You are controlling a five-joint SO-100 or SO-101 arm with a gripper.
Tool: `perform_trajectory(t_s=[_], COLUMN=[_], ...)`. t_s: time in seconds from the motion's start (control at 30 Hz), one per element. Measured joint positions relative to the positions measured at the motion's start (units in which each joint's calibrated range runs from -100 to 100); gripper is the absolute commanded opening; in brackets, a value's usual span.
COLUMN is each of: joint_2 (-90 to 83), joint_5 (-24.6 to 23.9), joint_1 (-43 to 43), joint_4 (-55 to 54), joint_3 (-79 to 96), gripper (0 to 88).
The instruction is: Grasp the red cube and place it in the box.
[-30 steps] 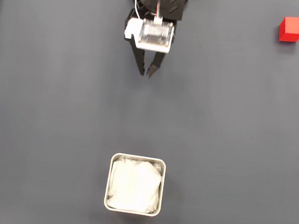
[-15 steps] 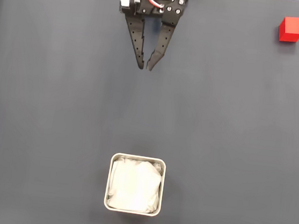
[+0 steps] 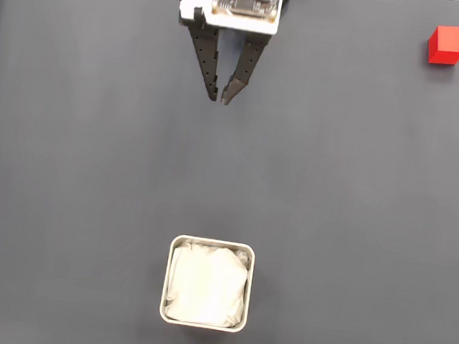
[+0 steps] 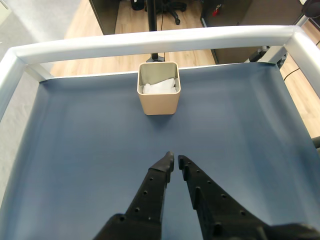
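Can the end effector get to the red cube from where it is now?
Probably yes. In the fixed view the end effector sits top centre, tips nearly together and holding nothing, and the red cube stands alone at top right. Bare mat lies between them; the box is well below that path.

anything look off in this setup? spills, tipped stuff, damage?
Nothing stands out. The red cube sits flat at the fixed view's top right, the box stands upright with its white lining inside, and the gripper hangs empty.
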Motion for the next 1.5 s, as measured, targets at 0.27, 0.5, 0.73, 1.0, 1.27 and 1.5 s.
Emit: perform_trajectory(t_s=[0.27, 0.5, 0.73, 1.0, 1.27, 1.5], joint_2=[3.5, 6.4, 6.4, 6.4, 7.3, 7.3], joint_5=[1.3, 2.0, 3.1, 3.4, 4.1, 4.1], joint_1=[-1.0, -3.3, -3.8, -6.8, -11.9, -17.7], joint_4=[0.6, 0.6, 0.6, 0.6, 0.6, 0.6], joint_3=[-2.8, -4.8, -4.8, -5.2, -5.9, -5.9], gripper=[0.0, 0.0, 0.0, 0.0, 0.0, 0.2])
